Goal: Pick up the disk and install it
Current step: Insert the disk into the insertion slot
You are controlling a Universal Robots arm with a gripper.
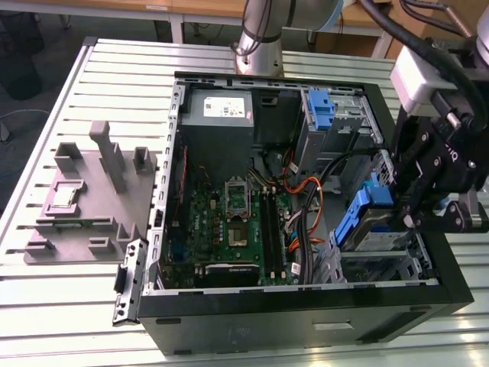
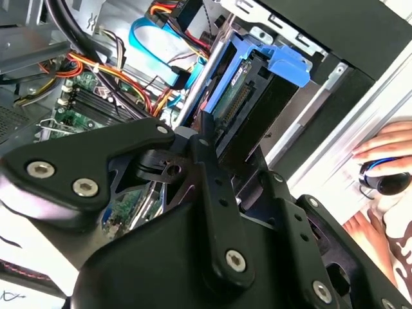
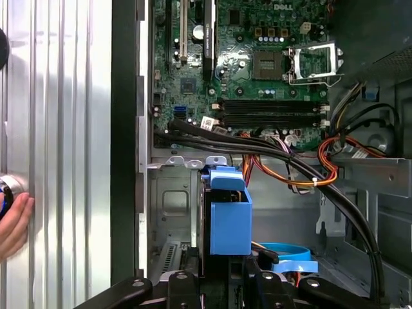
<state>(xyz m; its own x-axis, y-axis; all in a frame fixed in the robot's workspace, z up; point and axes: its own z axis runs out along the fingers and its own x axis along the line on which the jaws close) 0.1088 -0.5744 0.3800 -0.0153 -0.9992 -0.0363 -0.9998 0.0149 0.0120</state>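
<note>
The tool (image 1: 405, 208) pinched the one disk (image 1: 373, 223) between its black fingers (image 3: 257, 283), holding it tilted over the metal drive cage (image 1: 382, 256) in the corner of the open computer case (image 1: 306, 310) on the exterior view's right. A bundle of black cables (image 3: 257, 149) and orange wires (image 3: 325, 168) crowded just beside the cage, between it and the motherboard (image 1: 233, 225). One bare blue bracket (image 1: 321, 111) sat along the case's far edge, near one grey power supply (image 1: 221, 107). One grey fixture block (image 1: 92, 199) lay on the worktop (image 1: 99, 76), apart from the case. A person's hand (image 3: 13, 222) rested near the case.
</note>
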